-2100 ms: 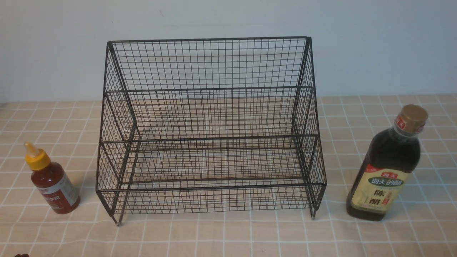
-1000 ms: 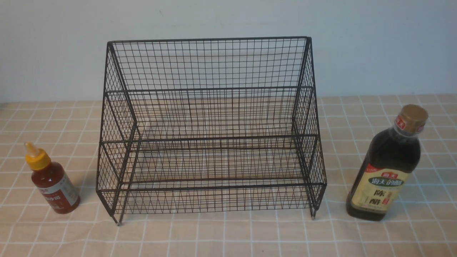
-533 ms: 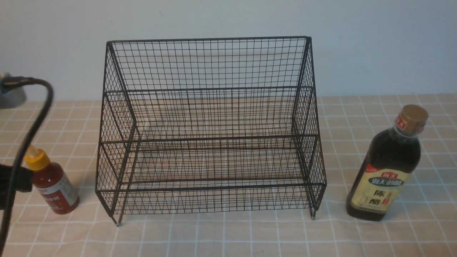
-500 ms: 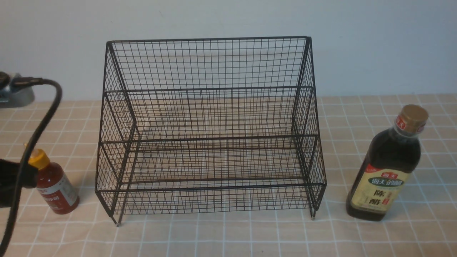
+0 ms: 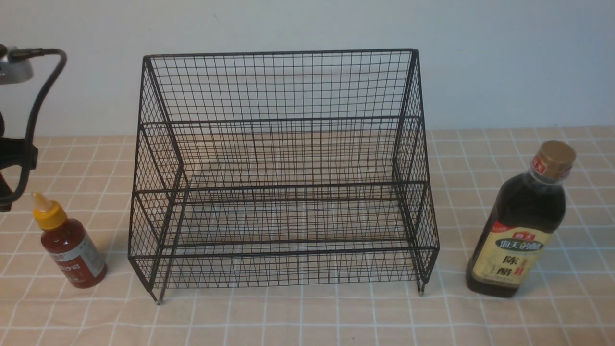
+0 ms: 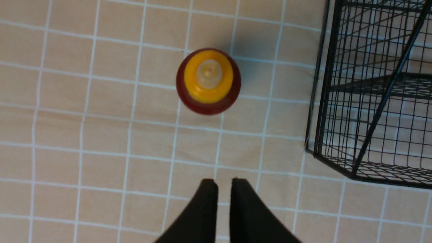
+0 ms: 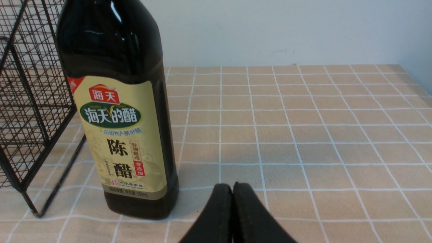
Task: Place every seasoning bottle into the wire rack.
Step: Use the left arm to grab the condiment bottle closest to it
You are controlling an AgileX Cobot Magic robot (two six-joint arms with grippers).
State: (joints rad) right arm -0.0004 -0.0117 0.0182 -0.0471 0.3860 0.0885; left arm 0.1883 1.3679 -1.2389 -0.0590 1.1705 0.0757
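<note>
Fingers point(image 6: 206, 206) of the left gripper point(image 6: 224, 182) have only a thin gap between them, and they hold nothing. They hang above the checked cloth point(image 5: 307, 317), and the left wrist view looks straight down from there. The little red bottle point(image 6: 208, 81) with the yellow cap stands upright on the cloth a bit ahead of the fingertips. It is not between them and does not touch them. In the front view this bottle is at the near left, just beside the left end of the big black wire rack point(image 5: 281, 86), and both shelves of the rack have no bottles on them. A bit of the left arm point(image 5: 14, 154) and its black cable point(image 5: 41, 96) show at the far left edge, higher than the red bottle. The right gripper point(image 7: 233, 185) has its two fingers pressed tight together, and it holds nothing too. The tall dark bottle point(image 7: 118, 111) with the gold cap and the cream and green label stands upright on the cloth near these fingers, on the side toward the rack, and does not touch them. In the front view it is at the near right, apart from the right end of the rack.
</note>
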